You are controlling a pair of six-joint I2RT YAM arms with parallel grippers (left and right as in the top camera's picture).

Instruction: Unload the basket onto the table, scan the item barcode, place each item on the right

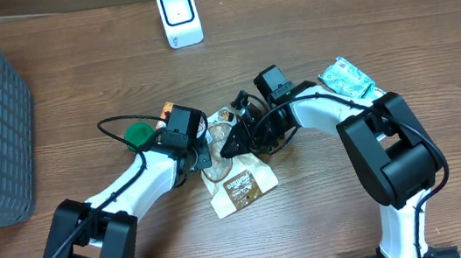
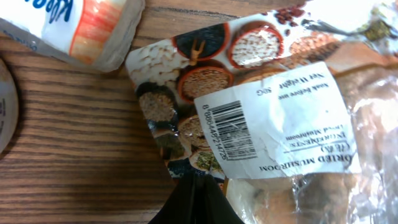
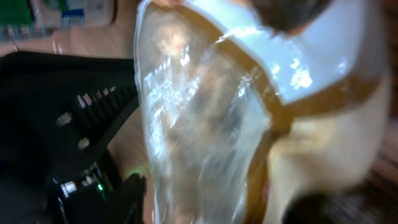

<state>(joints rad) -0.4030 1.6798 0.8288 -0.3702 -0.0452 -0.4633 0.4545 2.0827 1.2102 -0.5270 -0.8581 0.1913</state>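
A shiny bag (image 2: 186, 74) of dried mushrooms lies on the wooden table (image 2: 74, 143). Its white sticker (image 2: 292, 118) has a barcode (image 2: 233, 130). The dark gripper (image 2: 191, 188), pinched shut, touches the bag's bottom edge. Another packet (image 2: 81, 28) lies at the top left.

The left arm (image 1: 144, 179) and the right arm (image 1: 321, 111) share one build: smooth white links behind the jaws, then bulky black joint housings (image 1: 392, 149) farther back. A thin black cable (image 1: 100, 126) loops out behind the left jaws. The left gripper (image 2: 194, 186) has matte black fingers tapering to a wedge. Across from the right jaws, a ribbed black body (image 3: 81, 118) carries small pale screws and a green light (image 3: 98, 185).
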